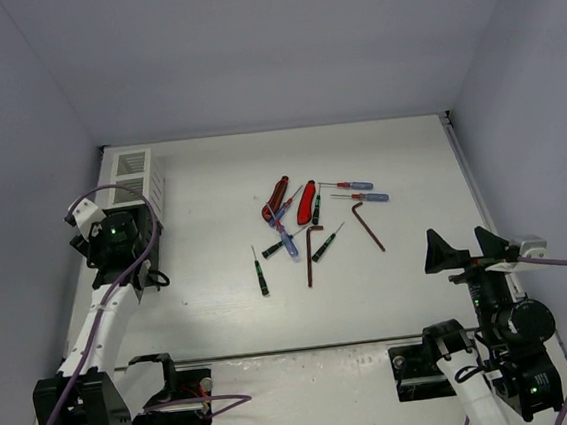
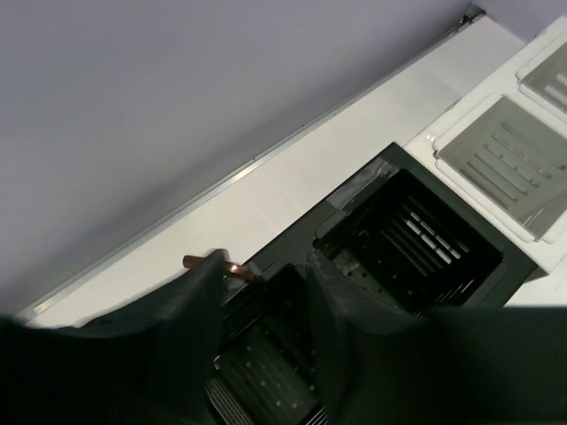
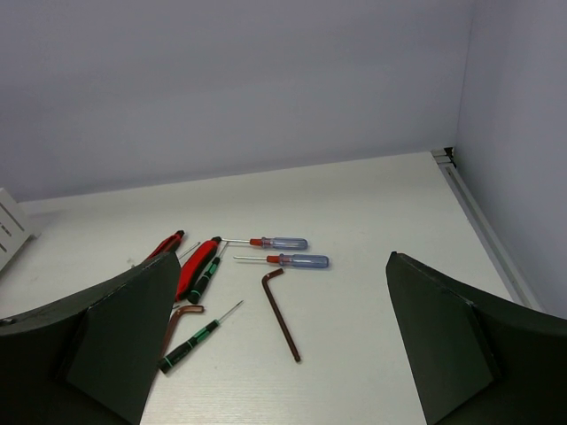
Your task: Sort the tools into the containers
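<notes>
Even soft light, faint shadows, left wrist view dim, foreground blurred

Top view: the left arm [image 1: 116, 244] covers the black bins. Two white bins show. The hand tools [image 1: 293, 211] lie in a loose group, a few crossing.

Left wrist: the left tool [image 2: 264, 266] has blurred fingers [image 2: 190, 310] that hide all but the tip of a copper hex key [image 2: 221, 265]. The right edge cuts off two white bins [image 2: 505, 159].

Right wrist: the bottom edge cuts off the right tool [image 3: 283, 261]. Its left finger [image 3: 124, 336] hides part of the red pliers [image 3: 164, 246] and of a bent hex key [image 3: 182, 314].
</notes>
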Available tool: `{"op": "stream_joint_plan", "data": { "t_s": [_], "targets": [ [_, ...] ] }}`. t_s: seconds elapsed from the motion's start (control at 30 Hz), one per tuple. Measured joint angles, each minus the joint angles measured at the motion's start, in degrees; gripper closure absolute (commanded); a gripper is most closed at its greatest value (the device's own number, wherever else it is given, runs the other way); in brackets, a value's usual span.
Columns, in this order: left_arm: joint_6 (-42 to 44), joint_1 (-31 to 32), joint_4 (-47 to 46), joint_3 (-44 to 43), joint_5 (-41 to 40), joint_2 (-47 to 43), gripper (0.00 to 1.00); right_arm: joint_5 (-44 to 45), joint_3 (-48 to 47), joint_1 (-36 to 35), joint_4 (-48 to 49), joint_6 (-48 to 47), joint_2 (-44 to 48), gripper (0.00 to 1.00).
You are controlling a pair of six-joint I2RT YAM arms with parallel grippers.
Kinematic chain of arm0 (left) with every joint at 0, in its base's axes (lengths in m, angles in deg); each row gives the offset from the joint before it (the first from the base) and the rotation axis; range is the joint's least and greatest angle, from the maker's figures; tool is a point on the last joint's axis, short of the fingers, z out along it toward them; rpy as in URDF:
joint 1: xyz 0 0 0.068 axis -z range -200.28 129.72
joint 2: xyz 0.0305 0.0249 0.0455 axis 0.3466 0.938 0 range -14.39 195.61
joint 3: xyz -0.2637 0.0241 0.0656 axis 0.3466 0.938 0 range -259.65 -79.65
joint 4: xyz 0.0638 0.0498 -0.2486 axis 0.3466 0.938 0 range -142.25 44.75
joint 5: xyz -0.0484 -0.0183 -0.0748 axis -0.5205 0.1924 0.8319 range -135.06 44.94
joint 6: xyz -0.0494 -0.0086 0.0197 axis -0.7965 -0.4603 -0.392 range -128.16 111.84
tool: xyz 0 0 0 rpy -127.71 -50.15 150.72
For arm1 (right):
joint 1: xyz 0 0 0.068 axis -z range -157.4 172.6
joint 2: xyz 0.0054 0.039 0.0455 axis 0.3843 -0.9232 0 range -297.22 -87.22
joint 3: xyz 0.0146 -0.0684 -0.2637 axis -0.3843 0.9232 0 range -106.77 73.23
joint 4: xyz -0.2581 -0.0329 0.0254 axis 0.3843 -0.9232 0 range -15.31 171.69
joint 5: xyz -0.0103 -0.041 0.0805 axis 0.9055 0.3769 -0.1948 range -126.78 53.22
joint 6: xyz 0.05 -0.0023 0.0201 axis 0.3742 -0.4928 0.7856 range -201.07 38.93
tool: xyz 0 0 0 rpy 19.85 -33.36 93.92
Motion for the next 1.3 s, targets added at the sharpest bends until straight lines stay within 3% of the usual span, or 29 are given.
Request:
{"op": "stream_joint_plan", "data": {
  "t_s": [0.13, 0.43, 0.63, 0.83, 1.03, 1.3],
  "targets": [
    [-1.59, 0.0, 6.04, -3.46, 0.6, -0.92, 0.34, 0.4, -0.62, 0.0, -0.01, 0.27, -3.61, 0.0],
    [-2.67, 0.08, 21.22, -16.07, 8.67, -6.84, 0.32, -0.35, -9.53, 0.0, 0.02, 4.6, -29.37, 0.0],
    [-0.07, 4.35, 27.84, -23.65, 22.15, -6.56, 0.32, -3.86, -11.69, -0.06, 0.83, 10.94, -46.12, 0.28],
    [5.49, 14.83, 32.25, -28.33, 34.19, -0.12, 0.32, -3.78, -11.45, -0.42, 1.02, 12.95, -61.18, 0.49],
    [10.55, 19.76, 34.44, -28.38, 43.01, 7.64, 0.32, -3.87, -11.39, -2.7, 1.56, 12.01, -74.22, 0.57],
    [12.42, 20.65, 34.76, -25.27, 45.34, 8.94, 0.32, -4.28, -15.7, -4.92, 2.56, 7.42, -90.24, 0.58]
  ]
}}
